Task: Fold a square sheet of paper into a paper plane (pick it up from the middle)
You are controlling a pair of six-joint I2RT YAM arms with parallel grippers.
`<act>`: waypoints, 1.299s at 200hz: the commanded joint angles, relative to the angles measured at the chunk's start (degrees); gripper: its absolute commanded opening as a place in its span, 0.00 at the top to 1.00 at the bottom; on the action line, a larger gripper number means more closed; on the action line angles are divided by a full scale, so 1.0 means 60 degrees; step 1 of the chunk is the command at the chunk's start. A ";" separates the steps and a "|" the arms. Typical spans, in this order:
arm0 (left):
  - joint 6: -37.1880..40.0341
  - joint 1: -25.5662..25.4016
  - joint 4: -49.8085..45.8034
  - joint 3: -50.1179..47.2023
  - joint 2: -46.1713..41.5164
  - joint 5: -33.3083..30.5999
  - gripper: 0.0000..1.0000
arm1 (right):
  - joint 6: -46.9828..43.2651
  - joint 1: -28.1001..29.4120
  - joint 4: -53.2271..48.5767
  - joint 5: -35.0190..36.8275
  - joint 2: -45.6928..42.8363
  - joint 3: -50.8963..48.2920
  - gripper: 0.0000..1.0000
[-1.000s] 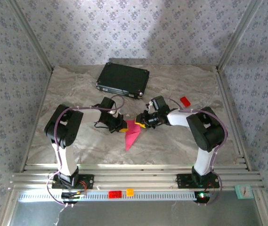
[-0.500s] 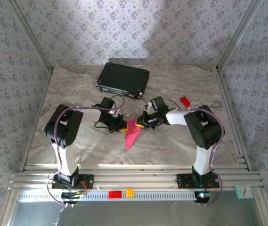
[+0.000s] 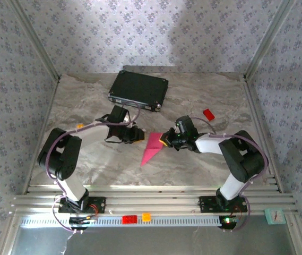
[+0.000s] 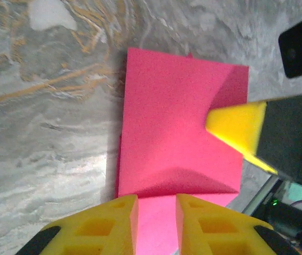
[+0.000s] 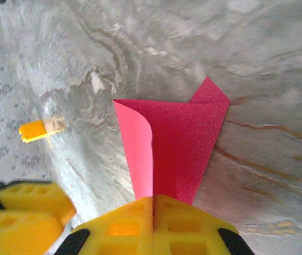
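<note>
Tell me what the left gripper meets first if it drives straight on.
The folded magenta-pink paper sheet, lying directly ahead of the open jaws of the left gripper. Beyond it, the right gripper pinches that sheet's far side. The left gripper's height above the paper is unclear.

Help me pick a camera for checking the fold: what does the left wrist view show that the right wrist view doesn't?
Left wrist view: the pink paper sheet from above, its folded layers lying flat, with the left gripper open above and short of one edge and the right gripper shut on another edge, seen from outside.
Right wrist view: one flap curling up beside the right gripper's closed fingers, and a small orange block on the table.
Both: the same pink sheet on the marble table.
</note>
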 commanded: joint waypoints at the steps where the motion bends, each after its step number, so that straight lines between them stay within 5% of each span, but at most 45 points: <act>1: 0.0643 -0.0291 0.0072 -0.0326 -0.0498 -0.0522 0.74 | 0.0673 0.0158 0.0146 0.0963 -0.0437 -0.0110 1.00; 77: 0.2730 -0.2080 -0.0690 -0.0839 -0.1505 -0.3145 0.65 | 0.0828 0.0286 -0.0082 0.1082 -0.0626 -0.0262 1.00; 137: 0.3825 -0.3925 -0.1244 -0.0596 -0.1170 -0.5510 0.48 | 0.0733 0.0242 -0.0260 0.0892 -0.0542 -0.0151 1.00; 193: 0.4601 -0.4933 -0.1628 -0.0077 -0.0436 -0.7775 0.47 | 0.0699 0.0216 -0.0167 0.0689 -0.0423 -0.0073 1.00; 260: 0.4835 -0.5315 -0.1675 0.0144 -0.0114 -0.8541 0.50 | 0.0606 0.0219 -0.0311 0.0746 -0.0593 -0.0184 1.00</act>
